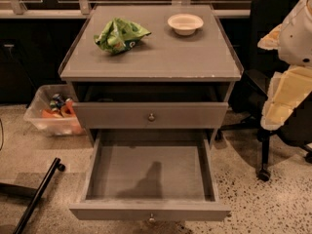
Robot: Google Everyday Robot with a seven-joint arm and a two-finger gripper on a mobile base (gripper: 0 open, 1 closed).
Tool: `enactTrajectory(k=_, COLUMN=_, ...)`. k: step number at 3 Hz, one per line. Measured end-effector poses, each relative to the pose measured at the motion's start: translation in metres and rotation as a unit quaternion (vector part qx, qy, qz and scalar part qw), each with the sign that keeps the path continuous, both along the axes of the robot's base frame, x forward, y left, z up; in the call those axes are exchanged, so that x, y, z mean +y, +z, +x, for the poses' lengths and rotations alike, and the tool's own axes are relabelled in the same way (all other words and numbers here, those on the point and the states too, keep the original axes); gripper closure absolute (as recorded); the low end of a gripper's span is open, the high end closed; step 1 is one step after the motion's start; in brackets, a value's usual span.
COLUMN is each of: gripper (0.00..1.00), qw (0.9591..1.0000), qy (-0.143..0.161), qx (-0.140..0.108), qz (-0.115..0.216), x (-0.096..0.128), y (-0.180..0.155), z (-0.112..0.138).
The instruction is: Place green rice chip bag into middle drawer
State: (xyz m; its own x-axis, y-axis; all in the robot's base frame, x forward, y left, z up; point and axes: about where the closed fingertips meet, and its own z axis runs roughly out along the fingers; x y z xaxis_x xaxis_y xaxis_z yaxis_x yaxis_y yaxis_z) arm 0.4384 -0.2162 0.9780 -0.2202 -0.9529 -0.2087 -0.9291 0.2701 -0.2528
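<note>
The green rice chip bag lies crumpled on the left half of the grey cabinet top. The middle drawer is pulled out wide toward me, and its flat grey bottom holds only a shadow. Its knob sits on the front, low in the view. My gripper is at the right edge of the view on the white and cream arm. It is beside the cabinet, well right of the bag and above the level of the drawer. It holds nothing that I can see.
A white bowl stands on the back right of the top. Another grey knobbed drawer front sits above the open drawer. A clear bin with cans is on the floor at left. A black chair stands at right, and a black bar lies lower left.
</note>
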Motion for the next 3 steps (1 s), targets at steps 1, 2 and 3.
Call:
enactTrajectory(k=1, gripper=0.00, qw=1.0000, qy=0.000, qx=0.000, qz=0.000, x=0.000, y=0.000, z=0.000)
enactTrajectory(k=2, gripper=0.00, qw=0.9997, qy=-0.003, qx=-0.015, qz=0.019, x=0.009, y=0.005, z=0.013)
enactTrajectory(k=3, gripper=0.00, qw=0.9953, qy=-0.005, qx=-0.054, qz=0.080, x=0.043, y=0.015, z=0.051)
